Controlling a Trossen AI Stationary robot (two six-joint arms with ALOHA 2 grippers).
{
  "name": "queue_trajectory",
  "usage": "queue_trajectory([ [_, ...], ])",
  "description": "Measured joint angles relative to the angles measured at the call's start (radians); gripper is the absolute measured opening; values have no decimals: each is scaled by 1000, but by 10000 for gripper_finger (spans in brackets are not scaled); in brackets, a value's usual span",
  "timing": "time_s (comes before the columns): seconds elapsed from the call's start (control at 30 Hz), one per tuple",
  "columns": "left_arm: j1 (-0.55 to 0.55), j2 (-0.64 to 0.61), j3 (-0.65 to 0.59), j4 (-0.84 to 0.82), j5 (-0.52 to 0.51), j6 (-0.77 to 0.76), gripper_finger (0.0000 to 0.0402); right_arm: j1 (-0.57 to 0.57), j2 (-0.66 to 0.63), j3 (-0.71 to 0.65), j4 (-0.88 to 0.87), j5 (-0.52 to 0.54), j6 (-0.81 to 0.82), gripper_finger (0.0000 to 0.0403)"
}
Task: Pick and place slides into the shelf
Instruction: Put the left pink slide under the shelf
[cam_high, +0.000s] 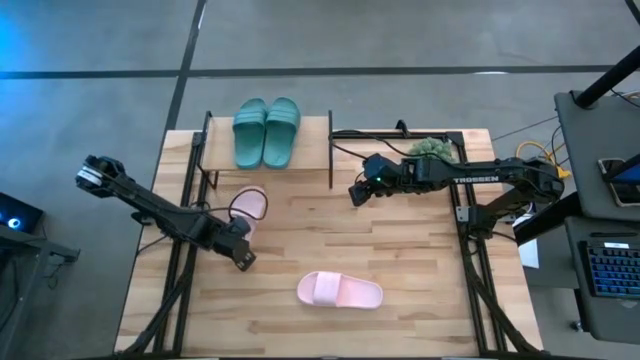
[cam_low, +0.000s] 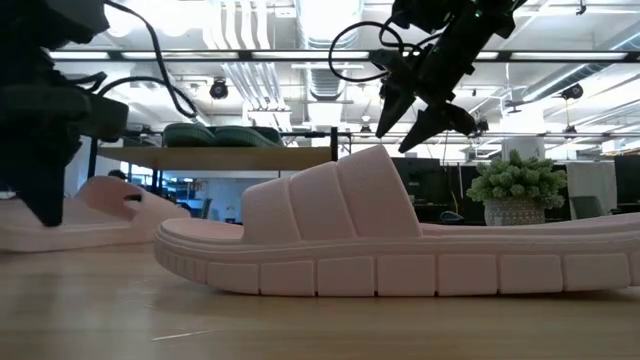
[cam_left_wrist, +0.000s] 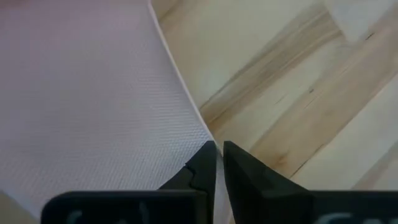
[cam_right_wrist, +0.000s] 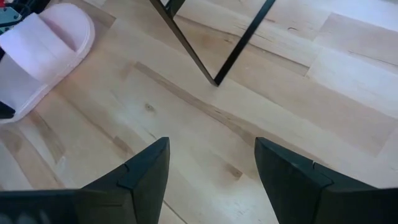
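Two of the four slides are already on the shelf (cam_high: 318, 125), as we read the high view: the teal pair (cam_high: 267, 131) lies side by side on the top board, long axes running from the counter's (cam_high: 420, 260) near edge to its far edge. Two pink slides are left. One pink slide (cam_high: 248, 208) sits just in front of the shelf, its long axis tilted a little off the teal pair's line, and the left pincer (cam_high: 240, 250) has clamped on its near rim. The other pink slide (cam_high: 340, 291) lies well apart near the counter's front, long axis across the counter; we judge its toe points toward the left arm's side. The right pincer (cam_high: 356, 194) hangs above bare wood beside the shelf's right end.

In the low view we see the front pink slide (cam_low: 400, 240) side-on, flat on its sole, with the gripped slide (cam_low: 90, 210) behind it at the left and the teal pair (cam_low: 215, 134) up on the board. The right pincer (cam_low: 410, 115) hangs with its fingers apart, holding nothing.

In the left wrist view the left pincer (cam_left_wrist: 216, 165) is nearly together, pinching the thin edge of the pink slide (cam_left_wrist: 87, 93).

In the right wrist view the right pincer (cam_right_wrist: 211, 168) stands wide apart over the wood, with a black shelf leg (cam_right_wrist: 239, 43) ahead and the gripped pink slide (cam_right_wrist: 43, 46) beyond.

So we judge the task half done, with the third slide just grasped.
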Motion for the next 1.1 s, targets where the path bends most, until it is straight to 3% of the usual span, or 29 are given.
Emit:
queue_trajectory([
  [0.2, 0, -29, 38, -11, -94, 46, 17, 0, 0, -1, 0, 0, -2, 226],
  [0.37, -1, -72, 83, -62, -107, 79, 17, 0, 0, -1, 0, 0, -3, 226],
  [0.73, -141, -100, 88, -125, 139, 126, 17, 0, 0, -1, 0, 0, -4, 226],
  [0.93, -208, -79, 48, -171, 148, -43, 17, 0, 0, -1, 0, 0, -13, 226],
  [1.1, -212, -49, 29, -160, 160, -84, 17, 0, 0, -2, 0, 0, -22, 226],
])
